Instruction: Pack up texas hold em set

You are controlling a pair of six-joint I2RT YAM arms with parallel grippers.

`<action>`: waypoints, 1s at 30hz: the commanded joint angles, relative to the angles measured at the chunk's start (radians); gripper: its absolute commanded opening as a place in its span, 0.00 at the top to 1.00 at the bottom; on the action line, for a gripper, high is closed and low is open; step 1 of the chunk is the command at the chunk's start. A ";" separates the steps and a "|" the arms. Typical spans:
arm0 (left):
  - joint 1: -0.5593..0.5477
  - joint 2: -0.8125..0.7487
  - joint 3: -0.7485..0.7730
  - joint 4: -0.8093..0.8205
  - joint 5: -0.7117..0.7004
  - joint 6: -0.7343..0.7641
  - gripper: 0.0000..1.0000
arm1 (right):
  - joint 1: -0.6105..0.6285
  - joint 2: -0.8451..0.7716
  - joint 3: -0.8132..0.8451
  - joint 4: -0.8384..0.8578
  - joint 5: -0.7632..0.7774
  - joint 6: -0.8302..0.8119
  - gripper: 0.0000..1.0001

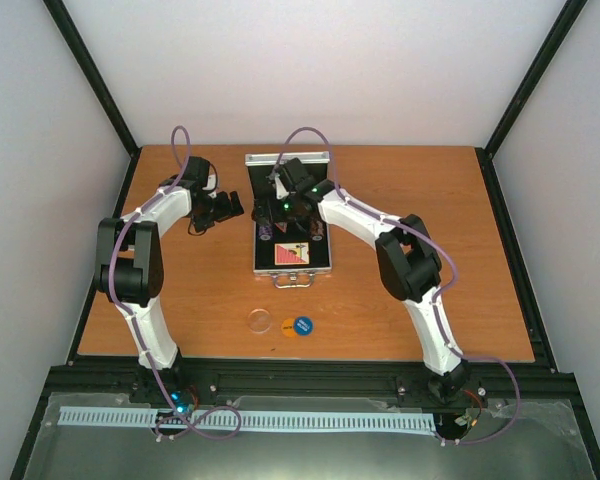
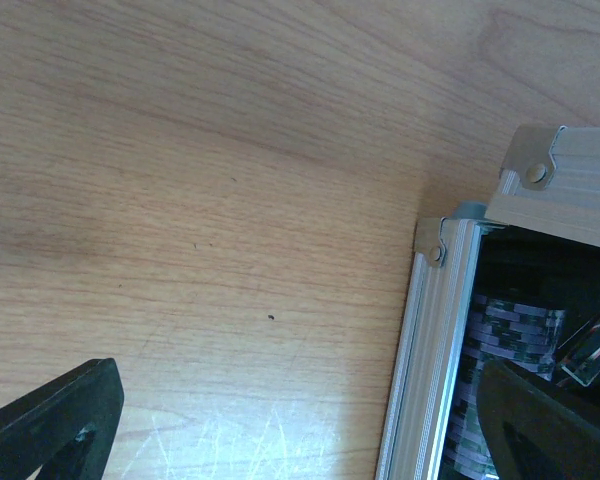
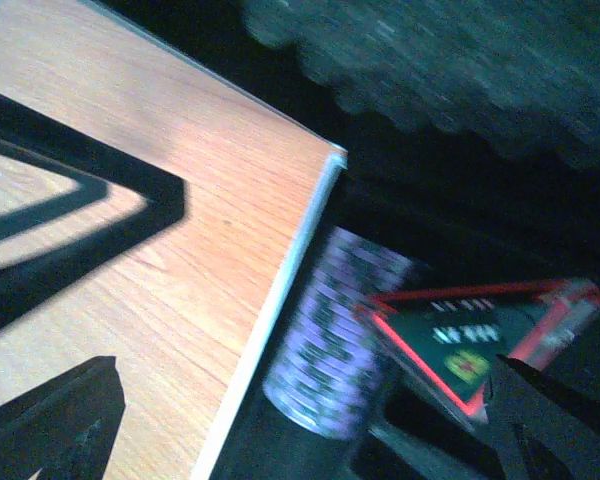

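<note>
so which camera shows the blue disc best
Top external: the blue disc lies in full view on the table, between the aluminium case and the arm bases, right beside the orange disc. Neither wrist view shows it; both look at the case's edge and chip stacks.

Wooden tabletop [image 1: 410, 200], white walls [image 1: 310, 60], black frame posts [image 1: 90, 80]

Open silver case [image 1: 292, 269] holds chips [image 2: 505, 335]; clear disc [image 1: 259, 321], orange disc [image 1: 289, 326], blue disc [image 1: 303, 325] outside.
</note>
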 commanded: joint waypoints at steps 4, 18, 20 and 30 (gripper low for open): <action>0.005 0.023 0.014 0.007 0.006 0.009 0.00 | -0.004 0.062 0.071 0.096 -0.136 -0.018 0.00; 0.005 0.031 0.011 0.006 0.005 0.010 0.00 | -0.005 0.197 0.191 0.054 -0.115 -0.015 0.00; 0.005 0.032 0.013 0.005 0.002 0.012 0.00 | -0.005 0.197 0.186 0.023 -0.081 -0.015 0.00; 0.005 0.044 0.020 0.003 0.003 0.010 0.00 | -0.009 0.176 0.155 -0.117 0.130 -0.030 0.00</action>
